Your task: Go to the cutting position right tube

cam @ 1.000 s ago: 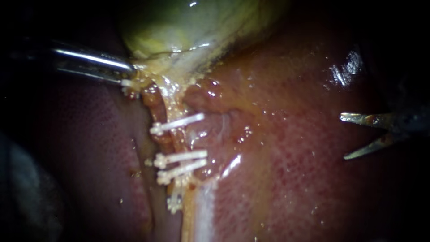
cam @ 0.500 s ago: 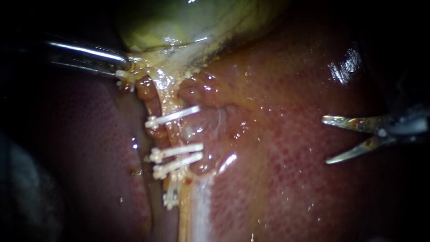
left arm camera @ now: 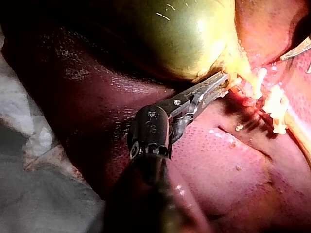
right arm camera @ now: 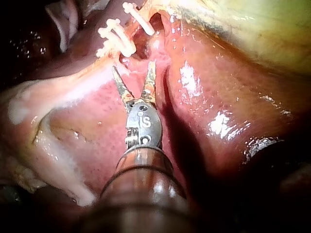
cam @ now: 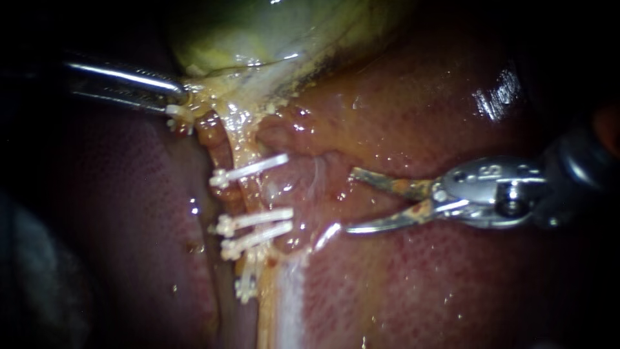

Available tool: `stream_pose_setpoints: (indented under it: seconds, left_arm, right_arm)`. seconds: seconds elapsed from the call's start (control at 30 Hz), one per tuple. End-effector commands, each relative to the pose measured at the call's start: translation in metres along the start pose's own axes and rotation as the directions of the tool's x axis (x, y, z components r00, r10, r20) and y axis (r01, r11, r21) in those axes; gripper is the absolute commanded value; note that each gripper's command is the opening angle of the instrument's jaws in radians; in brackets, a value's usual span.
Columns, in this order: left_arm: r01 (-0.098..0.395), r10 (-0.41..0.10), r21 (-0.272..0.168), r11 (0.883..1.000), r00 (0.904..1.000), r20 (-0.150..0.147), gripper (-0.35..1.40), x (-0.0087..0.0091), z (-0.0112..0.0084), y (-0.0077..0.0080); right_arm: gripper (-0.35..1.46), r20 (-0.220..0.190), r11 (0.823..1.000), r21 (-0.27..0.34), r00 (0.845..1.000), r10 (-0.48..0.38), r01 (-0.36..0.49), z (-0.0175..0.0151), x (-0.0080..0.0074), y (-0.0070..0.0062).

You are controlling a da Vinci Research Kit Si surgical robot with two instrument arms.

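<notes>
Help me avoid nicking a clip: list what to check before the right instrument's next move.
1. Right instrument jaws open: ok, a clear gap shows.
2. Jaws astride the tube: not ok, the tips stop short of it.
3. Clips seated across the tube: ok, upper clip and lower clips sit in place.
4. Bare stretch of tube between upper clip and lower clips: ok, visible.
5. Left instrument holding: ok, jaws shut on yellow tissue below the gallbladder.
</notes>
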Motion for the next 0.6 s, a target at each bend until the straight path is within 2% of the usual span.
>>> stream_pose_setpoints:
  seconds: [0.03, 0.27, 0.37, 0.6]
  left_arm:
    - [0.001, -0.001, -0.001, 1.000, 1.0000, 0.001, -0.35, 0.0000, 0.0000, 0.0000]
    - [0.002, -0.002, 0.000, 1.000, 1.0000, 0.001, -0.35, 0.0000, 0.0000, 0.0001]
    - [0.002, -0.002, 0.000, 1.000, 1.0000, 0.001, -0.35, 0.0000, 0.0000, 0.0001]
    - [0.002, -0.002, 0.000, 1.000, 1.0000, 0.001, -0.35, 0.0000, 0.0000, 0.0001]
  right_arm:
    - [1.42, -0.002, 1.000, 0.007, 1.000, 0.006, -0.006, 0.0006, 0.0000, 0.0000]
    - [1.37, -0.025, 0.993, 0.069, 0.995, 0.093, -0.091, 0.0042, 0.0008, 0.0010]
    - [1.33, -0.020, 0.989, 0.091, 0.993, 0.116, -0.114, 0.0049, 0.0009, 0.0014]
    - [1.30, -0.015, 0.984, 0.098, 0.988, 0.151, -0.149, 0.0059, 0.0007, 0.0019]
